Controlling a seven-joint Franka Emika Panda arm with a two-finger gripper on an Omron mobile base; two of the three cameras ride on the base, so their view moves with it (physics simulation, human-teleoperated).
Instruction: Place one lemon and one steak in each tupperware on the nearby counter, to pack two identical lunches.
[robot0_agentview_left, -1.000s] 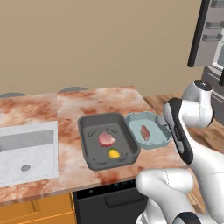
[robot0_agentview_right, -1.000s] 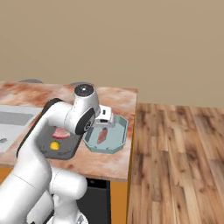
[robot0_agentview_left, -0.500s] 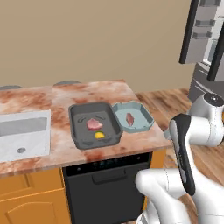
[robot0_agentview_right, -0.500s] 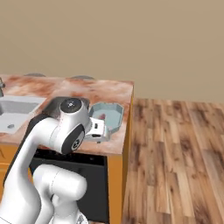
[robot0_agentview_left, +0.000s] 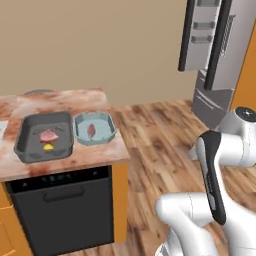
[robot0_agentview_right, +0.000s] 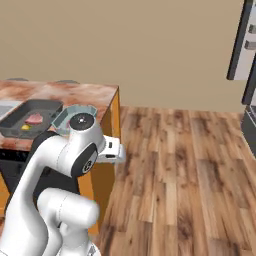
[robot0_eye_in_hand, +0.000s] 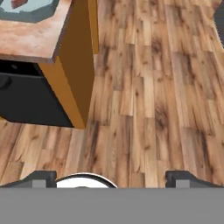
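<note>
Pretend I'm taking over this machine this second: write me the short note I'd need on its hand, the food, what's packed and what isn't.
Gripper: open and empty, hanging over the wooden floor beside the counter.
Dark grey tupperware: holds one steak and one lemon.
Pale teal tupperware: holds the other steak; I see no lemon in it.
Done: the grey lunch is packed.
Left: the teal one needs its lemon. That fruit is not on the stretch of counter shown, so you will likely have to find it first.
</note>
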